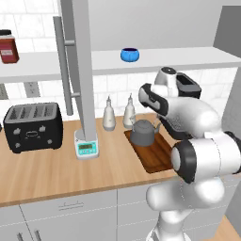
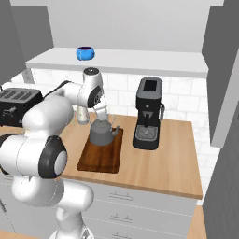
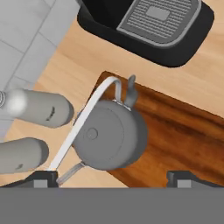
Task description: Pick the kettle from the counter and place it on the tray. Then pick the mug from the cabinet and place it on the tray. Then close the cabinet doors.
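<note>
Left to right: red jar (image 1: 8,47) and toaster (image 1: 33,126) sit far left, then the open cabinet door (image 1: 77,70) above a small scale (image 1: 86,148), two pale bottles (image 1: 117,113), and the kettle (image 1: 143,133) resting on the tray (image 1: 153,153), near its back end. The gripper (image 3: 111,177) hangs just above the kettle, fingers spread wide, holding nothing. Risk: the mug (image 1: 130,54) sits up on the cabinet shelf, so rising carelessly could snag the kettle's handle, probably close to the fingertips, or clip the coffee machine (image 2: 148,114).
</note>
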Available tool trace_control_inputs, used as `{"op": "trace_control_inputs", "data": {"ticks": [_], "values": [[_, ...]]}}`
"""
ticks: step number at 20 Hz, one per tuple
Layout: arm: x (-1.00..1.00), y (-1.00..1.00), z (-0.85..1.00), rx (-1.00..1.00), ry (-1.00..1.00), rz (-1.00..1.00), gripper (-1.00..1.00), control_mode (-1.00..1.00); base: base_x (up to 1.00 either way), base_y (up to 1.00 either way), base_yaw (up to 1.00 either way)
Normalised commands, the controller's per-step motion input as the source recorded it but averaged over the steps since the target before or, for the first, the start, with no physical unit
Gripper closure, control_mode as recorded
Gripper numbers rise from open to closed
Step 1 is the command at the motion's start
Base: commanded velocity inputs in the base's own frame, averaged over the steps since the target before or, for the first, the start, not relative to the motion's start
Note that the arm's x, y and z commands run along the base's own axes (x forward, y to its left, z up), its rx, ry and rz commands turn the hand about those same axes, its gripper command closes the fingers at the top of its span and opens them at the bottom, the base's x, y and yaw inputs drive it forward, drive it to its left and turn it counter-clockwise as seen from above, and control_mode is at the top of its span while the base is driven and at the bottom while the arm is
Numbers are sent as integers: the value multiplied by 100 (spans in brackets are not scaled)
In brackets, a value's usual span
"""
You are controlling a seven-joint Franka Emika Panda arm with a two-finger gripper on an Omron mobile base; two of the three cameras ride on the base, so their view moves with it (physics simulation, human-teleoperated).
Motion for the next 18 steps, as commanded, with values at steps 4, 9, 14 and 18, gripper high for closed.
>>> {"op": "trace_control_inputs", "data": {"ticks": [4,9,14,18], "values": [[-93,0,53,-8,-21,7,-100,-100,0,0,0],[-87,0,57,-21,-36,17,-100,-100,0,0,0],[-58,1,61,-27,-50,36,-100,-100,0,0,0],[-35,8,84,-22,-37,34,-100,-100,0,0,0]]}}
